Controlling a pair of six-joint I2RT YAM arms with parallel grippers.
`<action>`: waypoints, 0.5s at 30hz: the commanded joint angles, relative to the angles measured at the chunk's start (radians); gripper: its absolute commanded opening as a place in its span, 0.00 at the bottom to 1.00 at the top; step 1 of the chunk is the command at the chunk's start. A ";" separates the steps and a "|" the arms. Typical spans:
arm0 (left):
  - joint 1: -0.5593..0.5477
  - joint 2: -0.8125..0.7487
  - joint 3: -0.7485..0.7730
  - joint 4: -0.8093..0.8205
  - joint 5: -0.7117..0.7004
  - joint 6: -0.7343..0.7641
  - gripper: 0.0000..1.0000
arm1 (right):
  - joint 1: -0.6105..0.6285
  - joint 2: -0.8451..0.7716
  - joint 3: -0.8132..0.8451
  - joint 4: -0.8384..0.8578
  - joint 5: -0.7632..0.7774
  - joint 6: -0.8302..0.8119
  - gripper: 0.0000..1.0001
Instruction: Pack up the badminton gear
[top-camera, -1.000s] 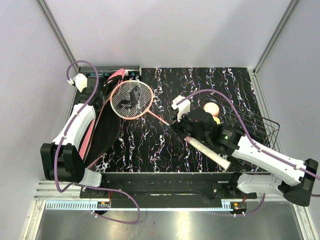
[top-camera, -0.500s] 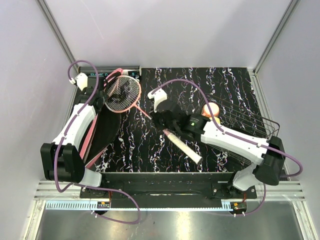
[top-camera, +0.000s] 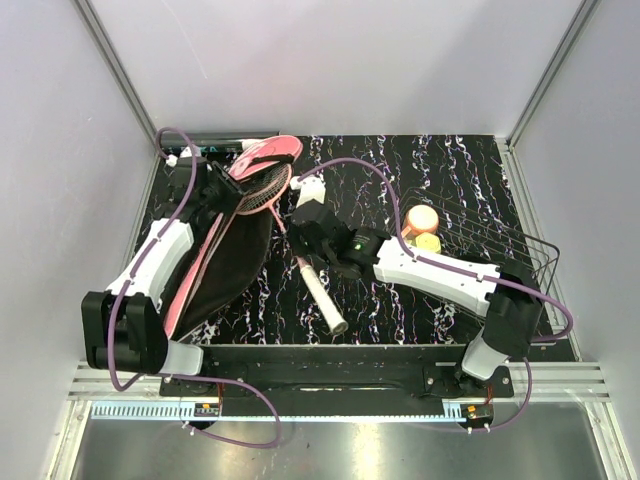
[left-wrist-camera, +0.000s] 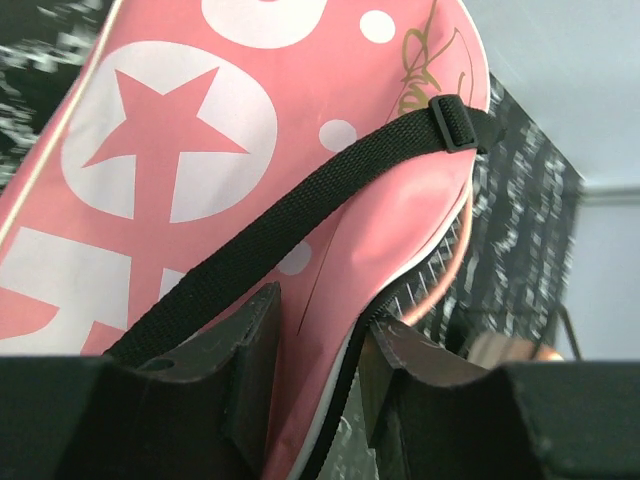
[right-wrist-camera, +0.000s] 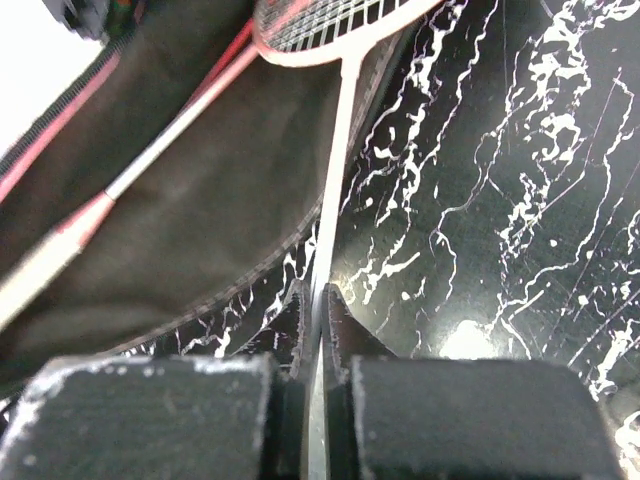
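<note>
Toward the left side of the black marbled table (top-camera: 430, 165), the long pink racquet cover (top-camera: 232, 262) is laid open, so that its black inside is seen from above. Its upper pink flap, printed with a pink star in a white circle and other white circles and crossed by a black strap (left-wrist-camera: 300, 215), is raised at the far end. The edge of this flap is pinched by the left gripper (top-camera: 228, 192), whose jaws are closed partway on the fabric; in the left wrist view the flap (left-wrist-camera: 200, 150) is seen passing between the two fingers (left-wrist-camera: 255, 345). One racquet (top-camera: 262, 186) is held by the right gripper (top-camera: 303, 228), whose jaws are closed tight on the thin shaft (right-wrist-camera: 335, 170), with no gap visible around it. The strung head of this racquet is placed at the mouth of the cover, partly under the raised flap, while the white handle (top-camera: 322, 296) is pointed back toward the near edge of the table, outside the cover. A second racquet (right-wrist-camera: 120, 185) is seen lying inside the cover, on the black lining. A long black tube (top-camera: 240, 145) is found along the far edge, just behind the cover. To the right, a cup with a peach lid (top-camera: 422, 217) is seen in a black wire basket (top-camera: 515, 255), well apart from the cover.
</note>
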 joint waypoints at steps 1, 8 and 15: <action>-0.013 -0.021 -0.019 0.253 0.327 -0.101 0.00 | -0.002 -0.021 0.028 0.174 0.073 0.058 0.00; -0.030 0.109 -0.006 0.379 0.585 -0.207 0.00 | -0.003 0.012 -0.086 0.364 0.070 0.051 0.00; -0.050 0.174 0.057 0.294 0.651 -0.145 0.00 | -0.005 0.055 -0.143 0.430 0.019 0.031 0.00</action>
